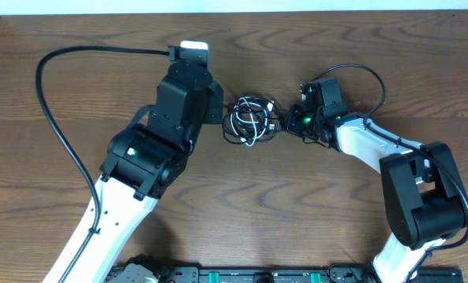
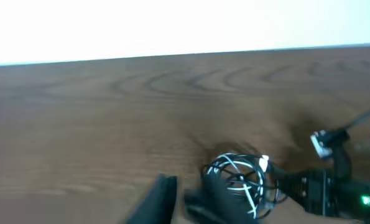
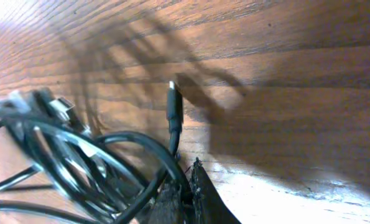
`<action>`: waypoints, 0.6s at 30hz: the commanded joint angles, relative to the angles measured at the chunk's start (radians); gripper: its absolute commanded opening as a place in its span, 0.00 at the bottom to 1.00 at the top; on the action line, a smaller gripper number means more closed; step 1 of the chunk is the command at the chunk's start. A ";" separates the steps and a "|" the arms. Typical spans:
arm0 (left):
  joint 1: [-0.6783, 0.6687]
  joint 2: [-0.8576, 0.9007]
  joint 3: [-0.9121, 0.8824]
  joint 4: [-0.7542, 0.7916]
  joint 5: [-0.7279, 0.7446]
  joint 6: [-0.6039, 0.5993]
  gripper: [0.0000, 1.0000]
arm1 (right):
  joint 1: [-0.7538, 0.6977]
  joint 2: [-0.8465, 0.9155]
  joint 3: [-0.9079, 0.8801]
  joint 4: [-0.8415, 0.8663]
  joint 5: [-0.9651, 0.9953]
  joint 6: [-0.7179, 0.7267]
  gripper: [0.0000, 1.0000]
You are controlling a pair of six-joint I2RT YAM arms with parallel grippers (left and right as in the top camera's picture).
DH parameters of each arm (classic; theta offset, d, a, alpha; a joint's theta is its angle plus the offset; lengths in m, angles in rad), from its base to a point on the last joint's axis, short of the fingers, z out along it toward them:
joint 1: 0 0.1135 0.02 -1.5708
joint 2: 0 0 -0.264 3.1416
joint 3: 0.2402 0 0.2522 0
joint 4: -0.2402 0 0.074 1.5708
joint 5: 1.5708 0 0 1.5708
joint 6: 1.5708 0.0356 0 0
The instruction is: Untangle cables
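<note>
The cables (image 1: 251, 120) are lying in a small, roughly round knot on the wooden table (image 1: 296, 220), just behind its middle and squarely between the two grippers. The knot is showing no clear long axis, only black loops crossing over white ones, and it is sitting flat on the wood. The right gripper (image 1: 285, 123) is reaching in from the right and touching the knot's right edge. In the right wrist view its fingertips (image 3: 200, 198) are pressing together on a black strand of the cables (image 3: 79, 155), so it is pinching that strand. From the pinch, a black plug (image 3: 174, 107) is standing almost straight up the picture, its long axis running away from the fingers and its metal tip pointing toward the far wood. The left gripper (image 1: 220, 110) is moving high above the table, to the left of the knot. The left wrist view is blurring badly and showing two dark fingers, one just left of the cables (image 2: 237, 180) and one overlapping them, so those jaws are slightly apart.
</note>
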 commanded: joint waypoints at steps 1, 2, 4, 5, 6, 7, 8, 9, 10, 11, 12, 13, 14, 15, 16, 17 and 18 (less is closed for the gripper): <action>0.045 0.000 0.022 -0.008 -0.051 -0.070 0.37 | -0.008 0.018 0.002 -0.002 0.013 -0.005 0.01; 0.052 0.000 0.022 -0.011 -0.050 -0.079 0.41 | -0.008 0.018 0.002 -0.002 0.013 -0.005 0.01; 0.068 0.000 0.022 -0.024 -0.050 -0.102 0.44 | -0.008 0.018 0.002 -0.002 0.013 -0.005 0.01; 0.072 0.000 0.022 -0.031 -0.049 -0.102 0.50 | -0.008 0.018 0.002 -0.002 0.013 -0.005 0.01; 0.076 0.000 0.022 -0.034 -0.047 -0.101 0.55 | -0.008 0.018 0.002 -0.002 0.013 -0.005 0.01; 0.079 0.000 0.022 -0.040 -0.042 -0.101 0.61 | -0.008 0.018 0.002 -0.002 0.013 -0.005 0.01; 0.082 0.000 0.022 -0.045 -0.042 -0.101 0.63 | -0.008 0.018 0.002 -0.002 0.013 -0.005 0.01; 0.084 0.000 0.022 -0.049 -0.042 -0.101 0.66 | -0.008 0.018 0.002 -0.002 0.013 -0.005 0.01; 0.087 0.000 0.022 -0.052 -0.042 -0.101 0.68 | -0.008 0.018 0.002 -0.002 0.013 -0.005 0.01; 0.089 0.000 0.022 -0.056 -0.042 -0.101 0.73 | -0.008 0.018 0.002 -0.002 0.013 -0.005 0.01; 0.092 0.000 0.022 -0.059 -0.042 -0.101 0.76 | -0.008 0.018 0.002 -0.002 0.013 -0.005 0.01; 0.099 0.000 0.022 -0.061 -0.042 -0.101 0.86 | -0.008 0.018 0.002 -0.002 0.013 -0.005 0.01; 0.105 0.000 0.022 -0.063 -0.042 -0.101 0.90 | -0.008 0.018 0.002 -0.002 0.013 -0.005 0.01; 0.113 0.000 0.022 -0.063 -0.042 -0.102 0.93 | -0.008 0.018 0.002 -0.002 0.013 -0.005 0.01; 0.122 0.000 0.022 -0.064 -0.042 -0.111 0.95 | -0.008 0.018 0.002 -0.002 0.013 -0.005 0.01; 0.131 0.000 0.022 -0.064 -0.042 -0.125 0.97 | -0.008 0.018 0.002 -0.002 0.013 -0.005 0.01; 0.143 0.000 0.022 -0.068 -0.042 -0.150 1.00 | -0.008 0.018 0.002 -0.002 0.013 -0.005 0.01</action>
